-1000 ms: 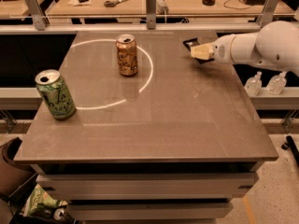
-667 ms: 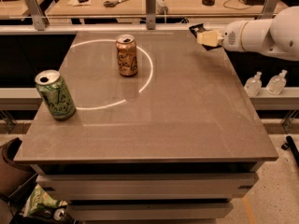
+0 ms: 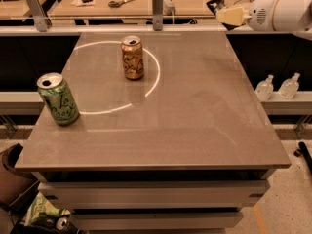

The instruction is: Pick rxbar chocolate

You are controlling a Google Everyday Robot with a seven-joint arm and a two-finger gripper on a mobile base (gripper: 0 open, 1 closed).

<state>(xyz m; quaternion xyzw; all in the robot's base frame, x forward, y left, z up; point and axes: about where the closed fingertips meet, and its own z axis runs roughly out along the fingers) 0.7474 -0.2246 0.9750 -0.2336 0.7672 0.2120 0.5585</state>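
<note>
The rxbar chocolate (image 3: pixel 212 6) shows as a small dark flat piece at the tip of my gripper (image 3: pixel 219 11), at the top right, lifted above the far right corner of the grey table (image 3: pixel 195 126). The gripper's pale fingers (image 3: pixel 233 15) are shut on the bar, and most of the bar is hidden by them. My white arm (image 3: pixel 282 11) reaches in from the right edge. A brown-gold drink can (image 3: pixel 132 57) stands upright at the table's far middle. A green drink can (image 3: pixel 58 99) stands upright at the left edge.
A ring of light (image 3: pixel 151 82) lies on the tabletop around the brown-gold can. Two clear bottles (image 3: pixel 264 87) stand on a ledge to the right. Behind the table are metal posts (image 3: pixel 157 3) and a wooden bench with scissors (image 3: pixel 122 3). A green bag (image 3: pixel 44 213) lies on the floor.
My gripper has risen from the table's far right part and moved up and back with the dark bar in it. Both cans have stayed put.
</note>
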